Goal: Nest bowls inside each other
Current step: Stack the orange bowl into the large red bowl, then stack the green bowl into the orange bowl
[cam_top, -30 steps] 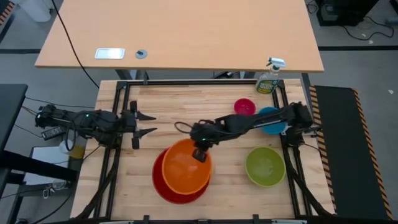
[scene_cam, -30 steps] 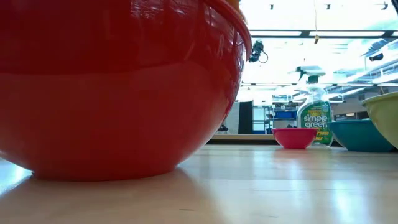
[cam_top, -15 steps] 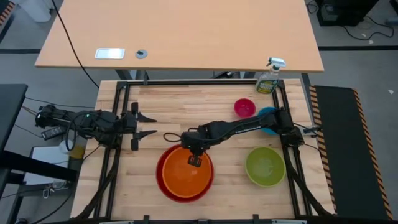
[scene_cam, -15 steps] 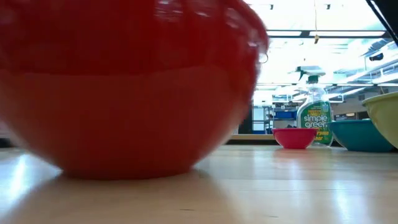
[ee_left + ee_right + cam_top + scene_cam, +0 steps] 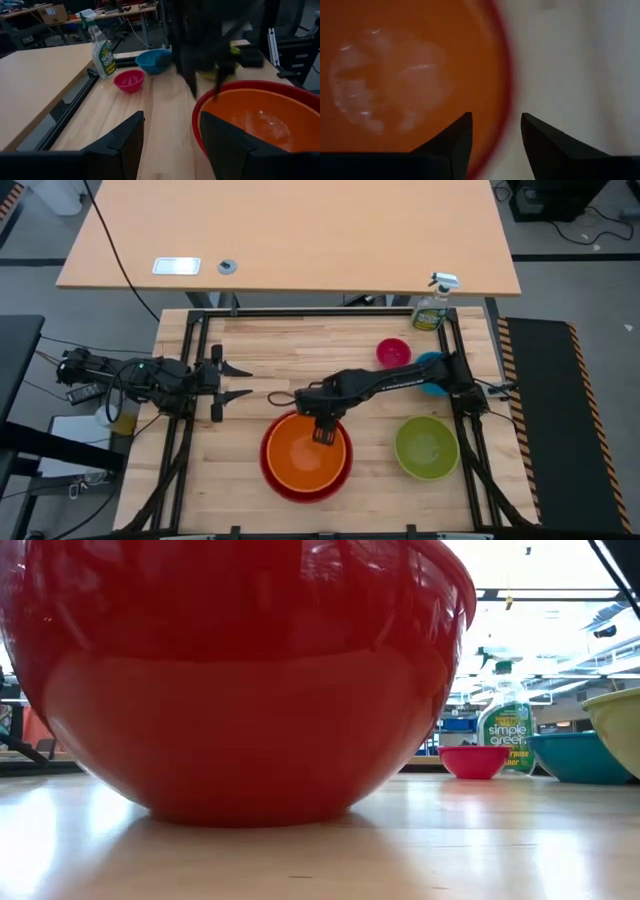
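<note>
The orange bowl point(image 5: 305, 455) sits nested inside the large red bowl point(image 5: 268, 472) near the table's front middle. The red bowl point(image 5: 240, 690) fills the low view. My right gripper point(image 5: 323, 432) points down over the bowls' far rim, open. In the right wrist view its fingers point(image 5: 495, 120) stand on either side of the rim point(image 5: 506, 90) without touching it. My left gripper point(image 5: 240, 380) waits open at the table's left, aimed level toward the bowls point(image 5: 170, 125). The lime green bowl point(image 5: 426, 447), blue bowl point(image 5: 437, 363) and pink bowl point(image 5: 393, 352) rest upright on the right.
A green spray bottle point(image 5: 432, 305) stands at the far right corner, beside the pink bowl. My right arm point(image 5: 400, 380) reaches across over the blue bowl. Black frame rails point(image 5: 190, 360) run along the table's edges. Bare wood lies between the nested bowls and the left gripper.
My right gripper has tipped to point more steeply down, sunk a little and opened, letting go of the orange bowl. That bowl, first tilted on the red bowl's rim, now sits level inside it. The red bowl has slid a little toward the table's right.
</note>
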`<action>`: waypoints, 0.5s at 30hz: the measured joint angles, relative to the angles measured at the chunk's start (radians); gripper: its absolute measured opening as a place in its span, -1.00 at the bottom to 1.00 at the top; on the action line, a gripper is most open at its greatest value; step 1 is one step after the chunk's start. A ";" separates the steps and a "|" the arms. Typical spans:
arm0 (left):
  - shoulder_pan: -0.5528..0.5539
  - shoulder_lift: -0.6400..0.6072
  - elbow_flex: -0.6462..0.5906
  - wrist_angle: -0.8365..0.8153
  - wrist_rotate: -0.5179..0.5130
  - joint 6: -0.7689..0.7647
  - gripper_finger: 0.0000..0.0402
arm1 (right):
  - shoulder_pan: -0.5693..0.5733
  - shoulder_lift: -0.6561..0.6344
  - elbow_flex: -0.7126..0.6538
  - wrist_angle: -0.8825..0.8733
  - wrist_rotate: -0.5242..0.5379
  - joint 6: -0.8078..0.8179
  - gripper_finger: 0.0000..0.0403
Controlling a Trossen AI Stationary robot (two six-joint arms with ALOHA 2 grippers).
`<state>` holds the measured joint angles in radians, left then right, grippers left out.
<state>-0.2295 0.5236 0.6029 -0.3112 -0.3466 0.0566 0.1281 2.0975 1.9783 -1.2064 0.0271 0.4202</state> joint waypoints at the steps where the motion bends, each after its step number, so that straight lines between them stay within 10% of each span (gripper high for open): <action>1: 0.000 0.000 0.000 0.000 0.000 -0.001 -0.02 | 0.003 -0.003 0.029 -0.060 0.031 0.000 -0.12; 15: 0.000 0.000 0.000 -0.008 0.000 -0.023 -0.02 | 0.139 -0.205 -0.210 -0.361 0.116 0.264 -0.13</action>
<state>-0.2295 0.5237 0.6029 -0.3193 -0.3466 0.0336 0.2676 1.8924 1.7679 -1.5674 0.1428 0.6846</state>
